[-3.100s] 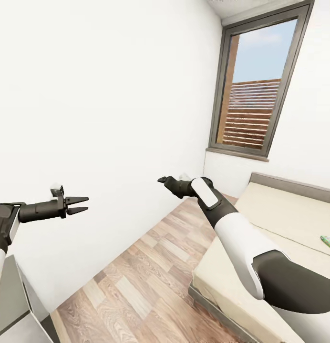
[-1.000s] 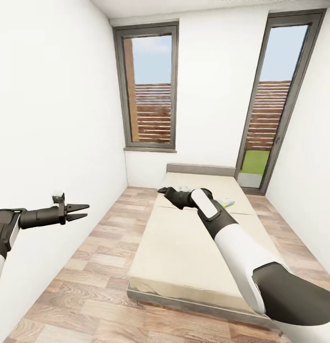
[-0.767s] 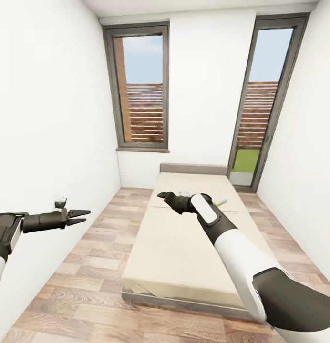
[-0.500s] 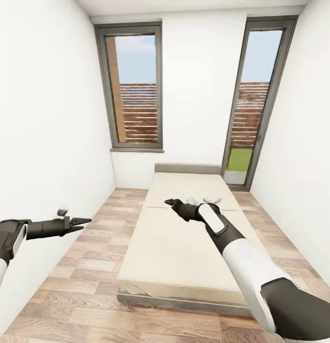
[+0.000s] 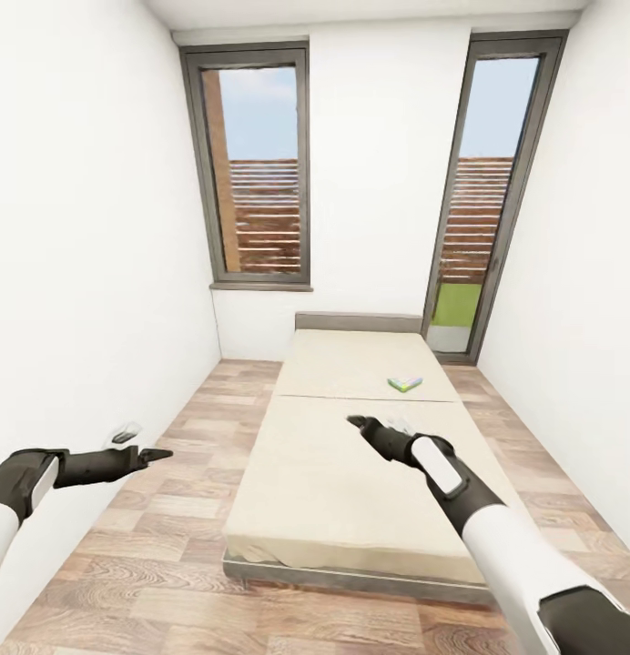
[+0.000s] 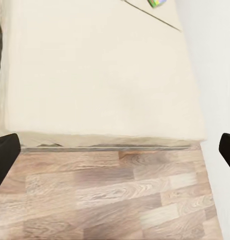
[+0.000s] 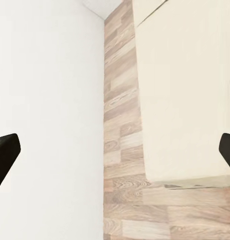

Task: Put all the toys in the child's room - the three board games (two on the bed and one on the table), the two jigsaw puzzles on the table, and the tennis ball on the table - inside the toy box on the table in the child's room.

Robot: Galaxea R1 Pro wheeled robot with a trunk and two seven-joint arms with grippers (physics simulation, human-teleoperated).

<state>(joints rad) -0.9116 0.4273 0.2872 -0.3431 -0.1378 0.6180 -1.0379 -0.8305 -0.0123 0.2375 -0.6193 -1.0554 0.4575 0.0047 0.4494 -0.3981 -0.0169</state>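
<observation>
- Right gripper (image 5: pixel 359 422): empty, fingers spread wide in the right wrist view; it hovers in the air, short of the bed's foot.
- Left gripper (image 5: pixel 158 452): empty, jaws apart; it hangs over the floor (image 5: pixel 169 537), beside the bed.
- Board game (image 5: pixel 405 384): flat on the bed, beyond the right gripper toward the headboard; the right arm is nearer.

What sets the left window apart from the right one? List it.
The left window ends at a sill well above the floor; the right window is taller, reaching almost to the floor. Grass shows through the right window, none through the left window. Both have dark grey frames and face a slatted wooden fence.
</observation>
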